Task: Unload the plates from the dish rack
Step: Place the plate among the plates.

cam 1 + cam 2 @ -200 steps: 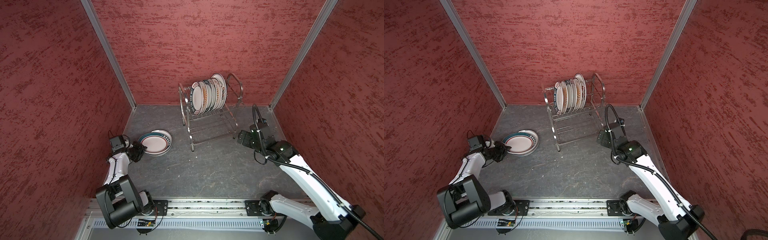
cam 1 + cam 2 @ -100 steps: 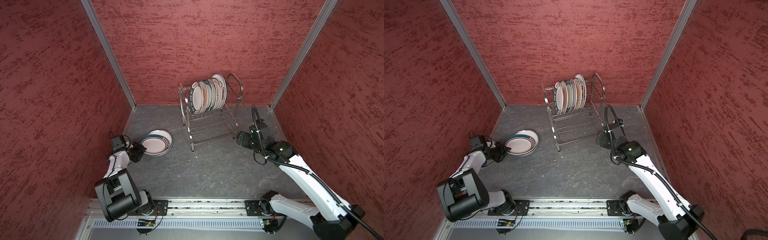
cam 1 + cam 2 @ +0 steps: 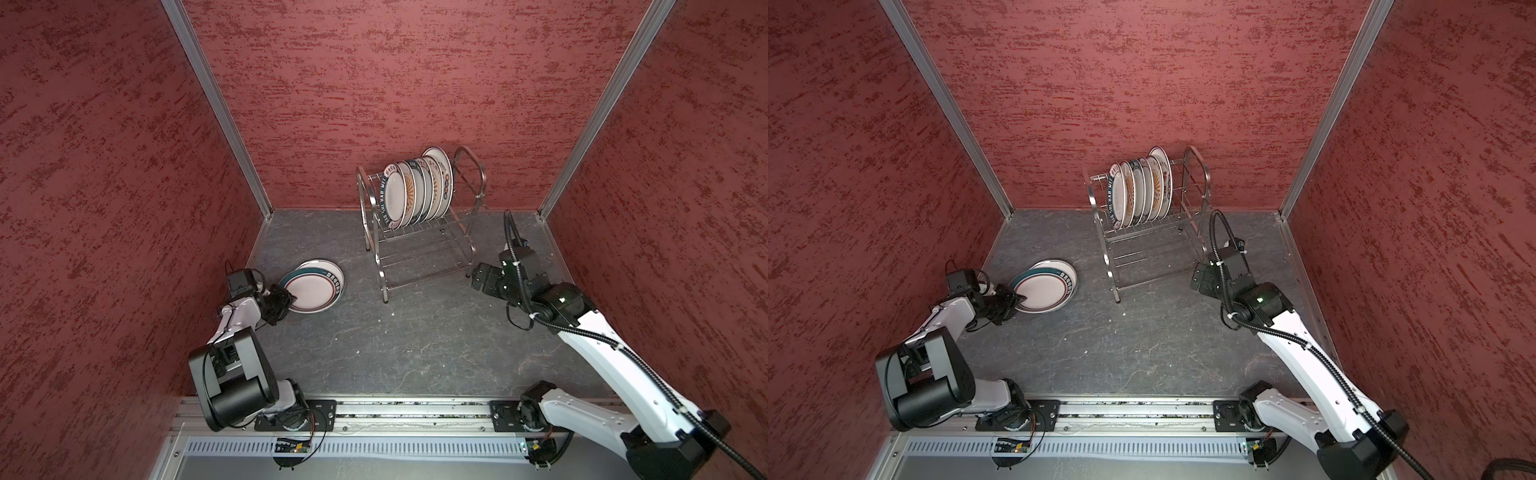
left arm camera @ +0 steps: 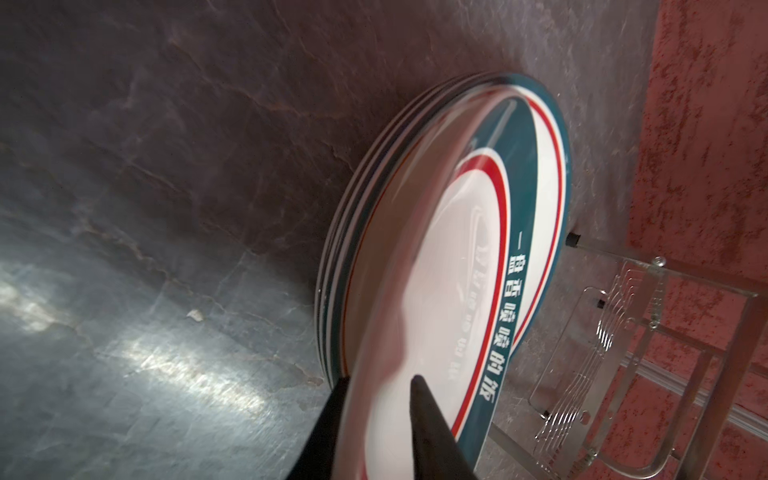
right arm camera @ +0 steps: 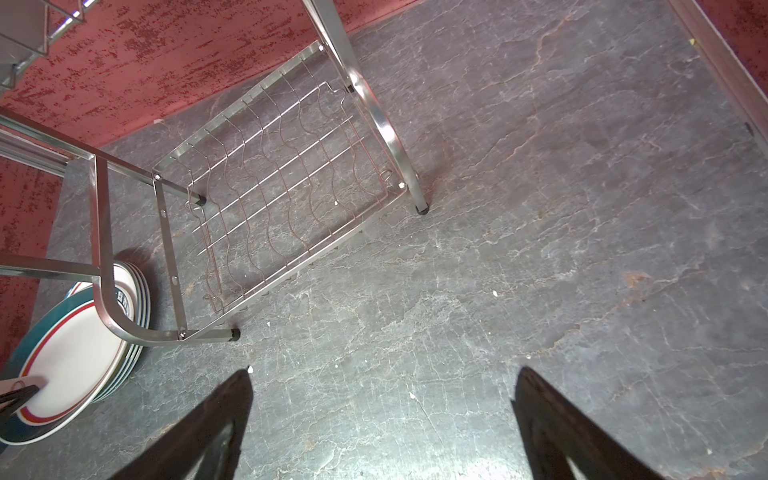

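Note:
Several plates point(image 3: 415, 189) point(image 3: 1138, 191) stand on edge in the top tier of the shiny wire dish rack point(image 3: 424, 266) point(image 3: 1150, 266). More plates lie stacked on the floor to its left point(image 3: 313, 286) point(image 3: 1044, 286) point(image 5: 70, 357). My left gripper point(image 3: 291, 299) point(image 3: 1020, 298) point(image 4: 380, 378) is at the stack's left edge. Its jaws stand slightly apart, one on each side of the rim of the top plate point(image 4: 449, 257), which is teal-rimmed and blurred near the jaws. My right gripper point(image 3: 478, 278) point(image 3: 1198, 278) point(image 5: 385, 371) hangs wide open over bare floor, right of the rack's lower tier point(image 5: 282, 174).
Red textured walls close in the grey stone floor point(image 3: 415, 340) on three sides, with metal corner posts point(image 3: 216, 108). The rack stands near the back wall. Both arm bases sit on a rail point(image 3: 415, 415) along the front edge.
My left jaws have parted from shut and the top plate now looks blurred between them. The right gripper has drifted slightly and stays open.

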